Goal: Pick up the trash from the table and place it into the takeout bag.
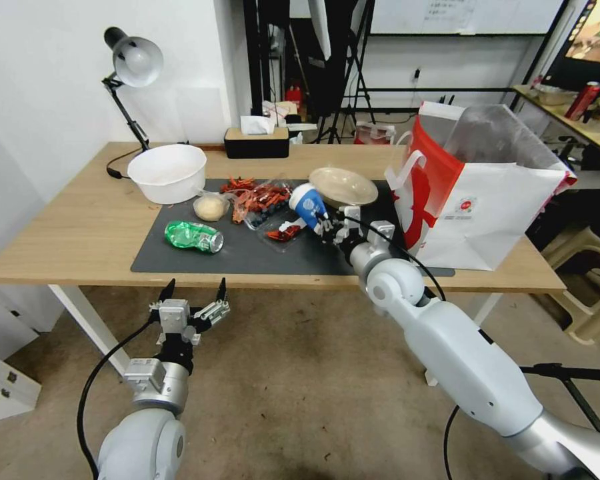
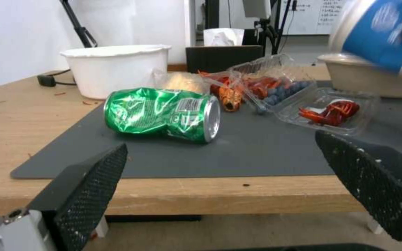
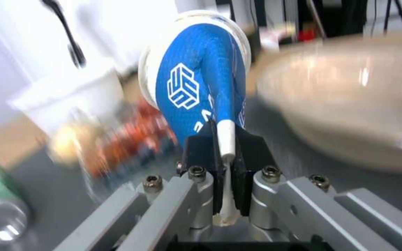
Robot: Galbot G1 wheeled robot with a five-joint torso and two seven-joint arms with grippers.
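Desk lamp (image 1: 135, 63); tissue box (image 1: 256, 141); perhaps a red can (image 1: 583, 100).

Left end effector (image 2: 224, 181) open, fingers (image 2: 87, 188) spread below the surface (image 2: 19, 115) edge. Crushed green can (image 2: 164, 114) lies on its side on grey mat (image 2: 257, 150); white bowl (image 2: 117, 68) behind, blue cup (image 2: 382, 33) blurred above beige bowl (image 2: 364, 78)

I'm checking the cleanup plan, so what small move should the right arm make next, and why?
Probably carry it right, toward the takeout bag. The right end effector is already shut on the blue paper cup, pinching its bottom end above the mat, and the bag stands open beside it.
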